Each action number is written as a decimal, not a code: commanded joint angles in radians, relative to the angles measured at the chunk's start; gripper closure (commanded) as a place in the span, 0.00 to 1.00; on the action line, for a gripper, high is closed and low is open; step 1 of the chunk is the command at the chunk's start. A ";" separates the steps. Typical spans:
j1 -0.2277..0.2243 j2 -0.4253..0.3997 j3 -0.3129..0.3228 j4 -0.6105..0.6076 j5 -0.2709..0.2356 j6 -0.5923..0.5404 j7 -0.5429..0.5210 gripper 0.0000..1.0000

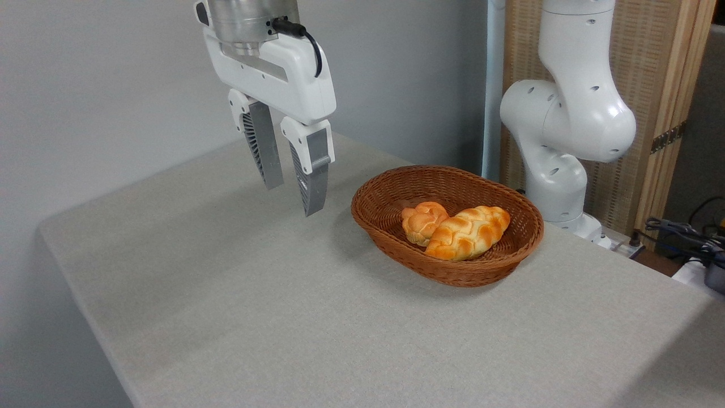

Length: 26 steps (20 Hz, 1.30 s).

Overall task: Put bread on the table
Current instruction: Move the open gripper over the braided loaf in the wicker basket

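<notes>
Still basketed: golden braided bread [468, 233]

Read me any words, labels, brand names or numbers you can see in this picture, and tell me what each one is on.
None can be read.
The gripper and the white arm show no legible marking.
The bread, the bun, the wicker basket and the table carry no text.
The devices at the right edge are too small and blurred to tell.

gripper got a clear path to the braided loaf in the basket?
Probably yes. The gripper hangs open above the table, left of the basket. The bread lies uncovered on top; only the bun beside it crowds one end.
</notes>
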 commanded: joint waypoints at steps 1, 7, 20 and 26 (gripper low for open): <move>-0.005 0.003 0.011 0.015 0.001 0.002 -0.012 0.00; -0.005 0.003 0.011 0.015 -0.001 0.004 -0.012 0.00; -0.003 -0.242 0.017 -0.305 -0.007 0.004 0.004 0.00; 0.012 -0.471 0.023 -0.611 -0.001 0.001 0.144 0.00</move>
